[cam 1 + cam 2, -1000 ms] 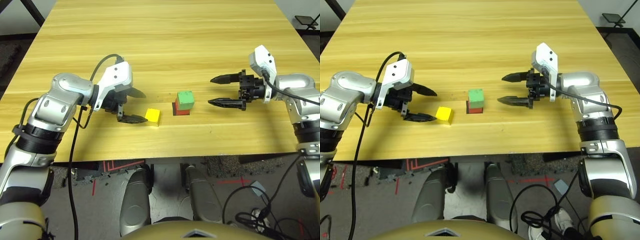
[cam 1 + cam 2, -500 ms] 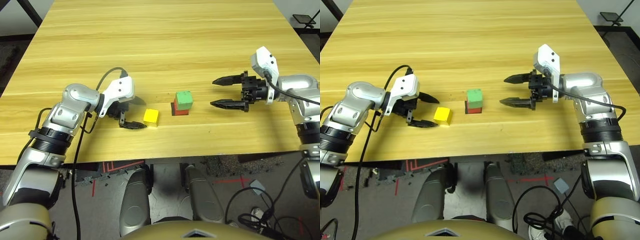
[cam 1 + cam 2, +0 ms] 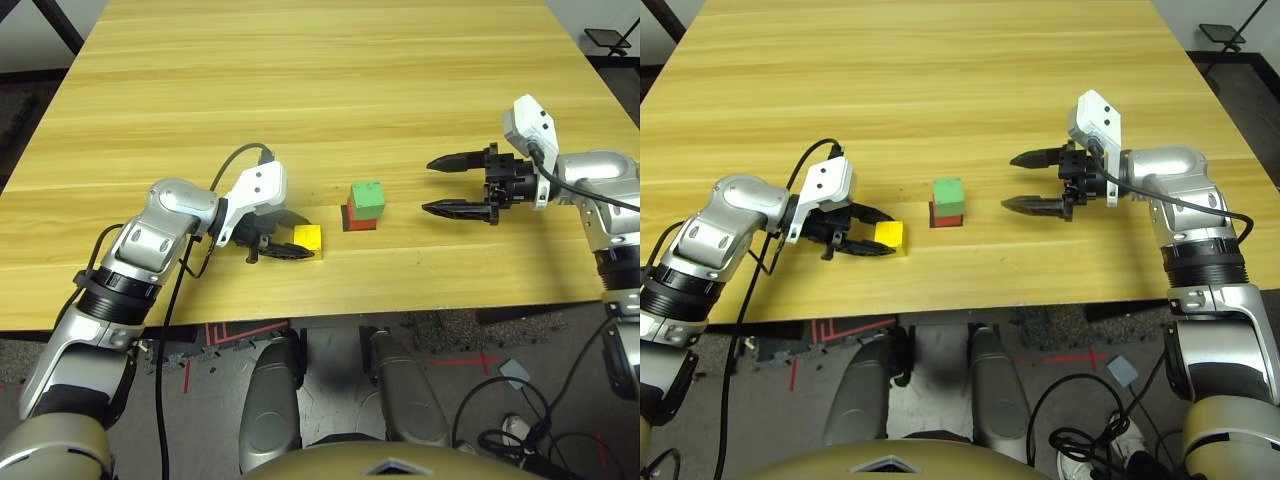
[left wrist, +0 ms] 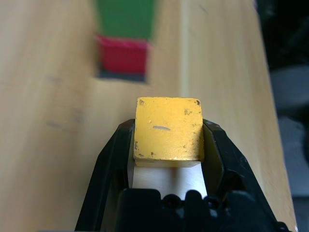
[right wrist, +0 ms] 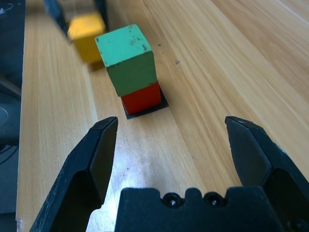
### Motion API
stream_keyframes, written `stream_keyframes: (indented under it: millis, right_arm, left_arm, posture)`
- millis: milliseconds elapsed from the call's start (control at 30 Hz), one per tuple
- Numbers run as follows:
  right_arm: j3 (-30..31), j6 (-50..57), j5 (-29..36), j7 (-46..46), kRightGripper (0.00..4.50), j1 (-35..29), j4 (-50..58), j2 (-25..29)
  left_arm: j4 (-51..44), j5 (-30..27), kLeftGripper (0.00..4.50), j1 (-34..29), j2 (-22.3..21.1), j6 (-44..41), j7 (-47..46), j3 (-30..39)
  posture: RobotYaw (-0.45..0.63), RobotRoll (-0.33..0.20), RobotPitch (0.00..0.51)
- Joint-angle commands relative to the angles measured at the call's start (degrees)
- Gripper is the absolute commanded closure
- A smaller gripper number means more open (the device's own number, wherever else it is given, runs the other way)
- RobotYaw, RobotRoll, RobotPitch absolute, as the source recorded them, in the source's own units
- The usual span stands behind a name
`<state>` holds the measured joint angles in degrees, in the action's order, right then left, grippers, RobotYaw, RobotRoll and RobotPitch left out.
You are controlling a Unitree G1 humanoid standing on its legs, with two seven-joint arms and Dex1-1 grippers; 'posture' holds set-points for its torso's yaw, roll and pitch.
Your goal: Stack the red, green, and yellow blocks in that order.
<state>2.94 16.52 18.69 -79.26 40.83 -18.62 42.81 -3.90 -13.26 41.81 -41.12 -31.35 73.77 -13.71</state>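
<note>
Our left hand (image 4: 166,140) brackets the yellow block (image 4: 167,129); we judge: pinch squarely, lift clear, centre it over the green block (image 3: 950,195). Right hand (image 3: 1032,182) spread.

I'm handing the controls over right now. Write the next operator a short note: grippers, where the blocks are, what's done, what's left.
Left gripper: fingers on either side of the yellow block, which sits on the table; they grip it.
Right gripper: open, holding nothing, to the right of the stack and apart from it.
Done: green block sits on the red block, which rests on a black patch.
Left: lift the yellow block and set it on the green one, then release.
</note>
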Motion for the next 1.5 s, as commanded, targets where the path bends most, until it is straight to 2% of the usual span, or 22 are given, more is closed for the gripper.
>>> stream_keyframes:
  millis: [33, 233, 467, 700, 867, 1500]
  right_arm:
    - [-0.3, -0.32, -0.13, 0.0, 0.0, -0.84, -0.14, 0.03]
    - [-0.39, -0.25, 0.0, 0.27, 0.0, -1.57, -0.05, -0.2]
    - [-0.68, -0.2, 0.11, 0.41, 0.0, -3.06, 0.6, 0.08]
    - [-0.86, 0.58, 0.53, 1.21, 0.0, -4.75, 2.33, -0.2]
    - [-1.13, 0.98, 0.78, 1.63, 0.0, -5.63, 3.3, -0.15]
    - [-1.38, 1.3, 0.68, 1.99, 0.0, -6.21, 3.49, -0.01]
  left_arm:
    - [-3.13, -1.31, 2.47, 5.23, -1.08, -7.38, -1.31, 0.84]
    - [-4.31, -2.08, 2.47, 13.59, -0.18, -13.16, -1.86, -0.84]
    - [-3.79, -2.25, 2.47, 17.03, 2.96, -17.42, -3.31, -3.73]
    - [3.07, -1.41, 2.47, 22.14, 9.28, -18.28, -5.81, -6.15]
    - [4.22, -1.33, 2.47, 23.13, 10.55, -18.55, -5.95, -7.38]
    - [0.17, -2.54, 2.47, 19.81, 11.88, -22.53, -8.29, -9.2]
  posture:
    - [0.05, 0.0, 0.228]
    - [0.05, 0.012, 0.228]
    - [0.04, 0.019, 0.23]
    - [0.02, 0.028, 0.233]
    - [0.01, 0.032, 0.234]
    - [0.01, 0.032, 0.245]
